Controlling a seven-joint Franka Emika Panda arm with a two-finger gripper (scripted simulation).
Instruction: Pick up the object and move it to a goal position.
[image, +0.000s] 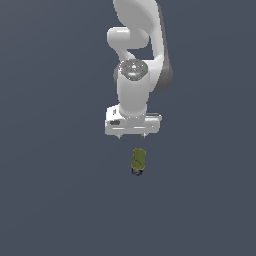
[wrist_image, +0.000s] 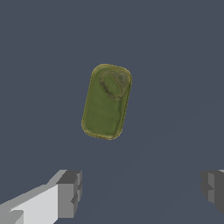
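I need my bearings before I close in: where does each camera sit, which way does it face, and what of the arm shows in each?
Exterior view: off the arm, looking at the white arm, its gripper and the olive-green object on the grey surface.
Wrist view: on the wrist, looking down past two spread fingers at the object, apart from them.
Shared: the object, the fingers, the surface.

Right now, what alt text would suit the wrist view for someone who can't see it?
An olive-green oblong object lies alone on a plain grey-blue surface, untouched. Two grey fingertips of the open pincer frame the foreground, spread wide apart.
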